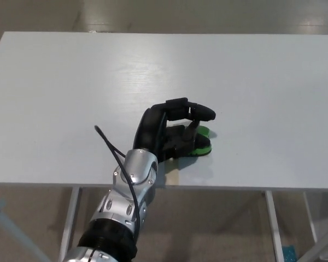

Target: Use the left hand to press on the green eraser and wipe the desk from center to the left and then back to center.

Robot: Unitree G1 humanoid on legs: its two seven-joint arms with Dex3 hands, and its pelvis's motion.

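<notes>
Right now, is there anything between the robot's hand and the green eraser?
No. In the head view the left hand lies right on top of the eraser, covering most of it. Only its right end peeks out past the fingers onto the white desk.

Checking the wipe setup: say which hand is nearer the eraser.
Left. The left hand lies on top of the eraser, covering most of it; the right hand is not in view.

A wide white counter (60, 82) fills most of the view, its top softly shiny and brighter left of centre toward the far side. Beyond the counter's far edge lies a pale beige floor (208, 16) with soft glare. Under its near edge, grey metal legs (271, 218) stand on the same floor.
</notes>
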